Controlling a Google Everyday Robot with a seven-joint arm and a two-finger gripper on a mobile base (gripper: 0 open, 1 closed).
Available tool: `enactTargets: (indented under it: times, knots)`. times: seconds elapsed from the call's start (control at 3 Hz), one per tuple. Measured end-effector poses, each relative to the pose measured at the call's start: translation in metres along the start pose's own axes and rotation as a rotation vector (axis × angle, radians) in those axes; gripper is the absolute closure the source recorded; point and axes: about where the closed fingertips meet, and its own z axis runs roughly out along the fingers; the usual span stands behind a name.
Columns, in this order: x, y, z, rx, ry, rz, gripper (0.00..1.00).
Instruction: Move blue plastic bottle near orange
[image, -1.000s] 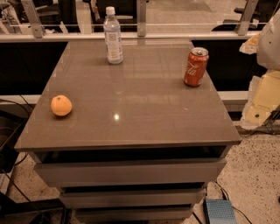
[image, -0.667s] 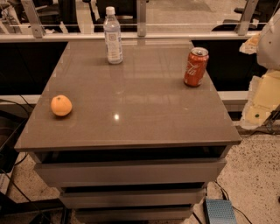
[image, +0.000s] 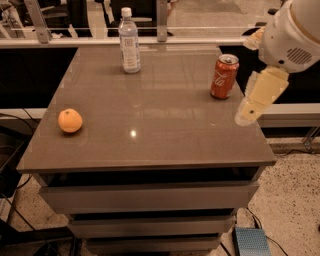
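Note:
The blue plastic bottle (image: 129, 40) stands upright at the far edge of the grey table (image: 165, 130), left of the middle; it is clear with a white cap and a pale label. The orange (image: 70, 120) lies near the table's left edge, well in front of the bottle. My gripper (image: 251, 106) hangs from the white arm (image: 295, 35) over the table's right edge, just right of the red can. It is far from both the bottle and the orange, and it holds nothing that I can see.
A red Coca-Cola can (image: 224, 76) stands upright on the right side of the table, close to my gripper. A metal rail (image: 160, 41) runs behind the table's far edge. Drawers sit under the tabletop. A blue box (image: 251, 242) lies on the floor at the lower right.
My arm and gripper have moved left, from beyond the table's right edge to beside the can. The bottle, the orange and the can have not moved.

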Motion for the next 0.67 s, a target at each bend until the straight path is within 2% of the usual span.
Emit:
enactTargets:
  times: [0.67]
  knots:
    - [-0.100,-0.066,0.068,0.049,-0.205,0.035,0.00]
